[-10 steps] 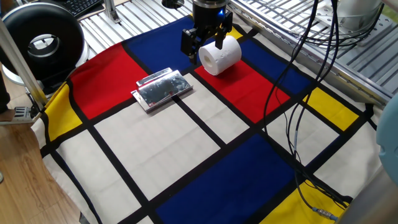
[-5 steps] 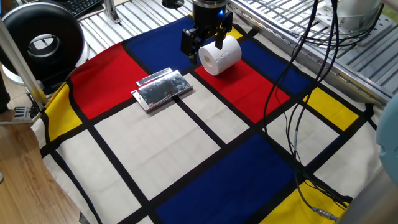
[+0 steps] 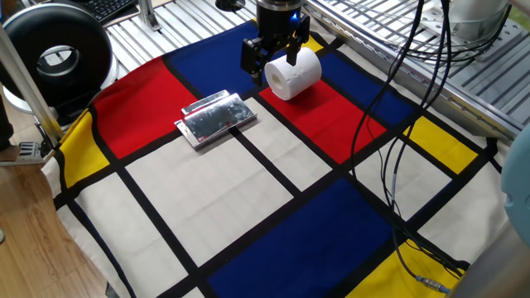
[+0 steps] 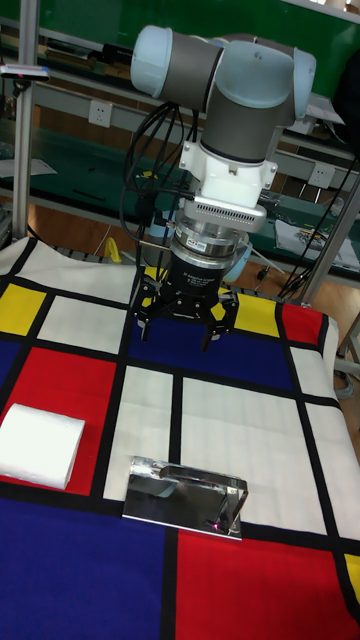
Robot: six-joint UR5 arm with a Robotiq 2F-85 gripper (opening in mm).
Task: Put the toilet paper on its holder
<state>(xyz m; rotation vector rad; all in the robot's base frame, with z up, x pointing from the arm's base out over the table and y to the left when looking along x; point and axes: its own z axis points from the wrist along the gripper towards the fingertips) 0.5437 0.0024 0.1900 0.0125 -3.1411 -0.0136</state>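
Note:
The toilet paper (image 3: 295,73) is a fat white roll lying on its side on the red patch at the back of the cloth; in the tall fixed view the toilet paper (image 4: 40,445) lies at the left edge. The holder (image 3: 215,118), a shiny silver plate, lies flat to the roll's left, and the holder (image 4: 185,492) shows in front of the arm in the tall view. My gripper (image 3: 270,62) hangs open high over the white part of the cloth, nearer the front than the roll. In the tall view my gripper (image 4: 183,328) is clearly apart from the roll, with nothing between its fingers.
A big black round device (image 3: 56,51) stands at the back left corner. Black cables (image 3: 396,132) hang down over the right side of the cloth. Metal rails (image 3: 464,74) border the back and right. The wooden floor edge is at the left.

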